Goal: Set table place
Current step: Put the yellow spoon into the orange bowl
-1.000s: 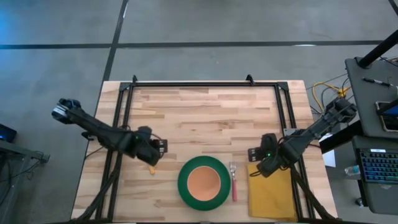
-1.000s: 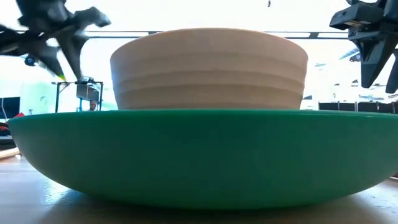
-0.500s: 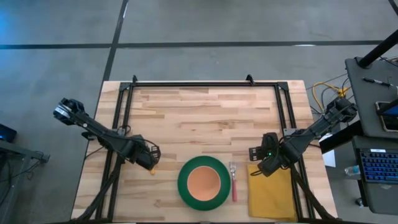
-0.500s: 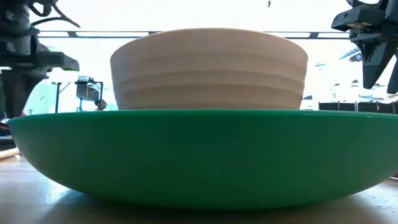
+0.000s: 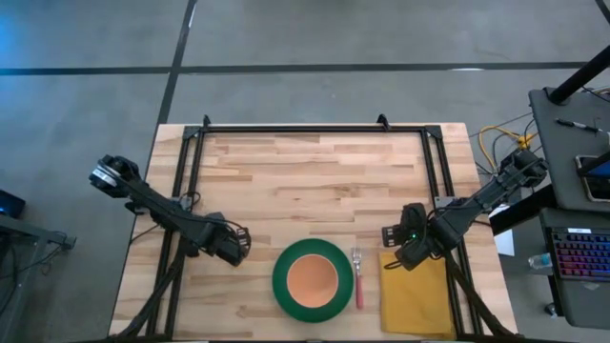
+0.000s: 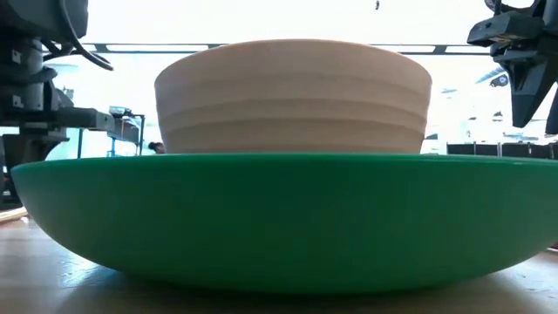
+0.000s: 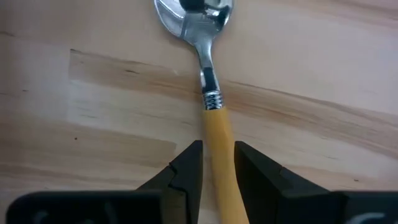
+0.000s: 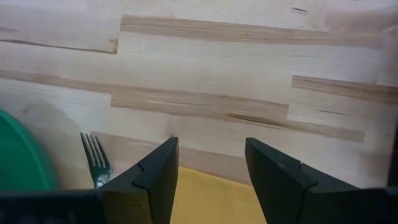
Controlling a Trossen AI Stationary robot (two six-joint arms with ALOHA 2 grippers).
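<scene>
The orange-handled spoon (image 7: 208, 81) lies flat on the table (image 5: 315, 171), left of the green plate (image 5: 282, 286), which holds the peach bowl (image 5: 312, 278). My left gripper (image 5: 233, 246) is down over the spoon and hides it in the high view; in the left wrist view its fingers (image 7: 217, 168) are parted around the handle. The red-handled fork (image 5: 358, 281) lies right of the plate, and the mustard napkin (image 5: 416, 300) lies right of the fork. My right gripper (image 5: 405, 250) hangs open and empty above the napkin's far edge (image 8: 211, 190). My left gripper has the spoon's orange handle (image 7: 217, 149) between its two parted fingers, not yet pinched, a little behind the metal collar. The fingers (image 7: 189, 171) come from above, pointing down, one on each long side of the handle. The spoon lies on the table with its bowl pointing away from the gripper.
The black metal frame (image 5: 315, 130) runs along the table's far edge and down both sides. The fork's tines (image 8: 94, 160) and the plate's rim (image 8: 18, 162) lie close to my right gripper. Bare wood lies beyond the plate toward the far edge.
My left gripper has gone down and toward the table's near edge onto the spoon, tipping from a slant to pointing more steeply down; it now covers the orange handle that showed beside it in the high view. My right arm has kept still.
</scene>
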